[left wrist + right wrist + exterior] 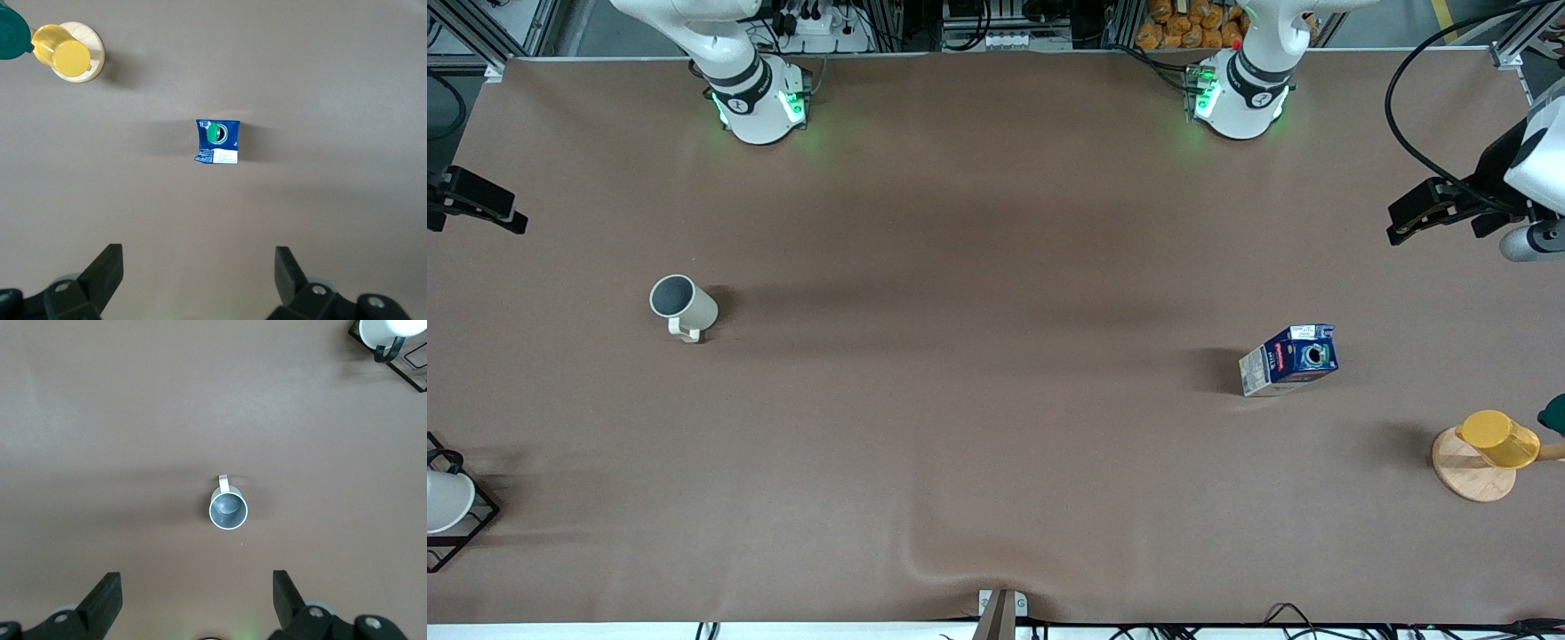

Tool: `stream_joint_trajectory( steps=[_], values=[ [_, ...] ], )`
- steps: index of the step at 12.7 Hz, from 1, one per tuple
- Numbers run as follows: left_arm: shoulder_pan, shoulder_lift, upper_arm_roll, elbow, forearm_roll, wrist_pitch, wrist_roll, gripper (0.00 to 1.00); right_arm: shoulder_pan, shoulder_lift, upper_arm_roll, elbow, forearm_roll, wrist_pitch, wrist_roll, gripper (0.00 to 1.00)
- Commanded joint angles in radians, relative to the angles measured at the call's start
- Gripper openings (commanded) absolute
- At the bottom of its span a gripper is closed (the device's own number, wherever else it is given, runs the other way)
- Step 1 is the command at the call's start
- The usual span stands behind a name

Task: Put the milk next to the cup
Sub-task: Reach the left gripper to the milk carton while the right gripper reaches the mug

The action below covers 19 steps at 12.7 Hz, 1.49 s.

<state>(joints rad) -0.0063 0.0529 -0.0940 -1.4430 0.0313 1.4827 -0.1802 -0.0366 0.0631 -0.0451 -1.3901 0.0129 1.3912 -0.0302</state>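
Observation:
The milk (1289, 358) is a small dark blue carton with a green cap. It stands upright on the brown table toward the left arm's end, and shows in the left wrist view (217, 141). The cup (683, 305), pale beige with a grey inside, stands upright toward the right arm's end with its handle facing the front camera. It also shows in the right wrist view (228, 508). My left gripper (199, 267) is open and empty, high over the table beside the milk. My right gripper (197, 590) is open and empty, high over the table beside the cup.
A yellow cup (1498, 437) hangs on a wooden stand (1467, 471) near the milk, with a dark green object (1554, 413) beside it. A white cup (445, 500) sits in a black wire rack (476, 524) at the right arm's end. The brown table cover (996, 427) lies between cup and milk.

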Motion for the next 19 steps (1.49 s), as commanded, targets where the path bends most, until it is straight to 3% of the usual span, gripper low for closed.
stream_joint_trajectory(
  steps=[1, 4, 7, 12, 15, 17, 19],
  values=[
    [-0.008, -0.024, 0.010, -0.013, -0.025, -0.013, 0.011, 1.00, -0.006, 0.000, 0.002, 0.013, 0.010, -0.011, -0.002, 1.00],
    [-0.003, 0.001, 0.014, -0.005, -0.013, -0.010, 0.011, 1.00, -0.006, 0.000, 0.002, 0.013, 0.044, -0.009, -0.001, 1.00],
    [0.000, 0.091, 0.014, -0.031, -0.027, 0.022, 0.004, 1.00, -0.002, 0.001, 0.002, 0.013, 0.050, -0.008, 0.001, 1.00],
    [0.002, 0.139, 0.014, -0.287, -0.019, 0.362, -0.013, 1.00, 0.023, 0.000, 0.007, -0.022, 0.012, 0.041, 0.007, 1.00],
    [0.012, 0.180, 0.014, -0.324, -0.019, 0.451, -0.013, 1.00, 0.040, -0.081, 0.008, -0.305, 0.004, 0.257, -0.008, 1.00],
    [0.012, 0.217, 0.014, -0.324, -0.019, 0.472, -0.013, 1.00, 0.066, -0.184, 0.008, -0.593, 0.001, 0.500, -0.005, 1.00],
    [0.017, 0.246, 0.014, -0.326, -0.019, 0.488, -0.012, 1.00, 0.069, -0.194, 0.008, -0.775, 0.001, 0.632, 0.004, 1.00]
  ],
)
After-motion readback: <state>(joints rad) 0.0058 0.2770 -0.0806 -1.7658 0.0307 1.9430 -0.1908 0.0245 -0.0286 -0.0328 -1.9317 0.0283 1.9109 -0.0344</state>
